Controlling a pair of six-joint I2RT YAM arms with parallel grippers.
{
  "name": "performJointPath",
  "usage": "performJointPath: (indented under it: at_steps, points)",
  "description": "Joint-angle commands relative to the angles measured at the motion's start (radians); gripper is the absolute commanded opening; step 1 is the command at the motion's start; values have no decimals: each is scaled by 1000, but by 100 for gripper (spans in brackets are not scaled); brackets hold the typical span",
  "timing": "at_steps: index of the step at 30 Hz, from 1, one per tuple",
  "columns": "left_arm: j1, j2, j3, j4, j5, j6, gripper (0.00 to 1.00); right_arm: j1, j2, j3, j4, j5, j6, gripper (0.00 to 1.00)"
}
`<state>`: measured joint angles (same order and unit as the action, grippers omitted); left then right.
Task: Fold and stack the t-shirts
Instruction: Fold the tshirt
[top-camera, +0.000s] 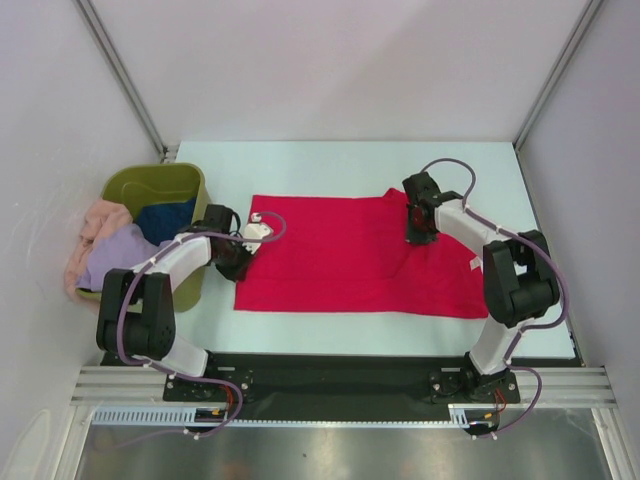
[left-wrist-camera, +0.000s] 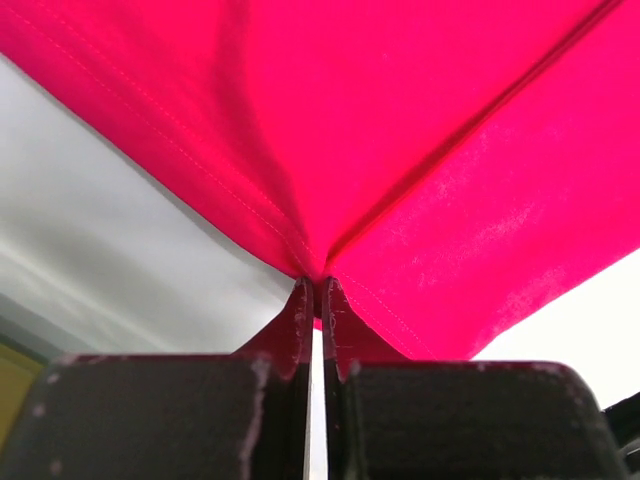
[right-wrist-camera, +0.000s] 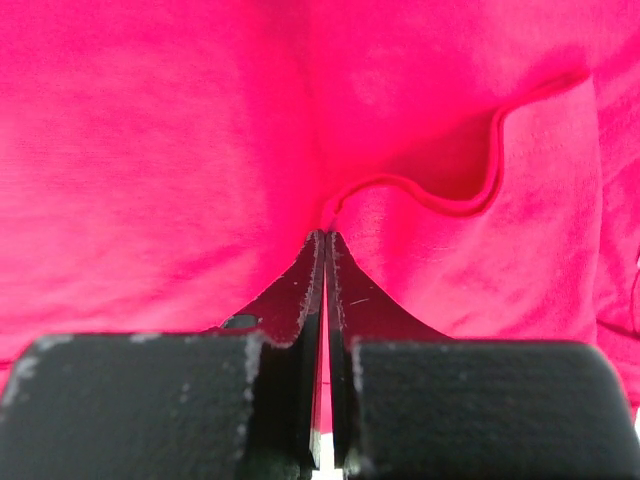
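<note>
A bright red t-shirt lies spread on the pale table. My left gripper is shut on its left edge; in the left wrist view the red t-shirt is pinched at a hemmed corner and lifts away from the gripper. My right gripper is shut on the shirt's upper right part; in the right wrist view the red t-shirt fills the frame and a folded hem sits at the gripper. Lavender, peach-pink and dark blue t-shirts lie in and over the tub.
The olive-green plastic tub stands at the table's left edge, close to my left arm. Grey walls close in the table on the left, right and back. A black base rail runs along the near edge.
</note>
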<state>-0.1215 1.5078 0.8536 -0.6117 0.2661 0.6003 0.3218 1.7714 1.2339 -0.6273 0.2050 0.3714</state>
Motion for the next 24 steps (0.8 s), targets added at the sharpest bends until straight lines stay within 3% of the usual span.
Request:
performJointPath:
  at_steps: [1, 15, 17, 18, 20, 23, 24]
  points:
    - [0, -38, 45, -5, 6, -13, 0, 28, -50, 27, 78, -7, -32, 0]
    - [0, -23, 4, 6, -7, -11, 0, 65, 42, 30, 189, -56, -43, 0]
    - [0, -23, 4, 6, -14, -10, 2, 62, 62, 35, 172, -56, -39, 9]
    - [0, -24, 4, 6, -28, -8, 5, 56, 68, 36, 166, -81, -40, 28]
    - [0, -29, 10, 7, -51, -13, 9, 51, 66, 44, 164, -125, -45, 42]
    - [0, -38, 25, 15, -111, -20, 28, 48, 8, 59, 164, -184, -49, 56]
    - [0, -40, 31, 10, -116, -22, 42, 43, -13, 65, 164, -177, -52, 71]
